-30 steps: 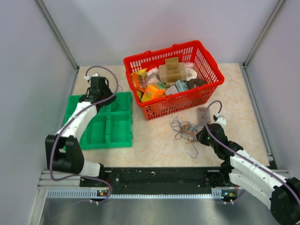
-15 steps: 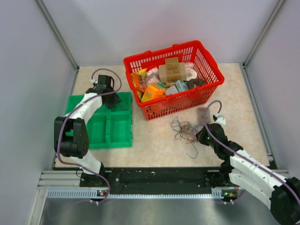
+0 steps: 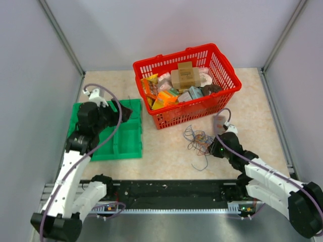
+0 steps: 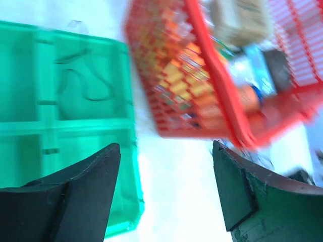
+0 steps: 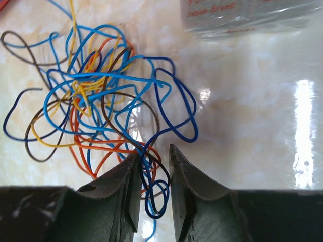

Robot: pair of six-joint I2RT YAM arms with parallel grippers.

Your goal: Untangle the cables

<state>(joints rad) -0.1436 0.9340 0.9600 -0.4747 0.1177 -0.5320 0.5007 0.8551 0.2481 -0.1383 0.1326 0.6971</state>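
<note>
Blue, orange and dark strands of the cables (image 5: pixel 101 96) run straight through the gap of the right gripper (image 5: pixel 153 151). Its jaws are narrowed but with a visible gap wider than any wire, so I read it as slightly open and see no pinch.

- Bulk of the tangle sits just ahead of the right fingertips and off to their left, flat on the table (image 5: pixel 252 126). Blue loops dominate, with yellow and orange knotted in the middle.
- Beyond the tangle, ahead-right of the jaws, is a clear packet (image 5: pixel 247 15), apart from the wires.
- Top view: one loose strand (image 3: pixel 202 164) trails off the clump on the arm-base side of the gripper.

Left gripper (image 4: pixel 165 151) has its jaws wide apart with nothing between them. It hangs above the green tray (image 4: pixel 45 126). One dark wire (image 4: pixel 83 88) lies alone in a tray compartment ahead-left of those jaws. The red basket (image 4: pixel 202 65) of packaged goods is ahead-right, blurred.

Progress, my read: early. One wire looks sorted into the tray. The rest is one clump by the right gripper, well apart from the left one. Next pull probably wants a single strand at the clump's edge, not the knotted centre.
</note>
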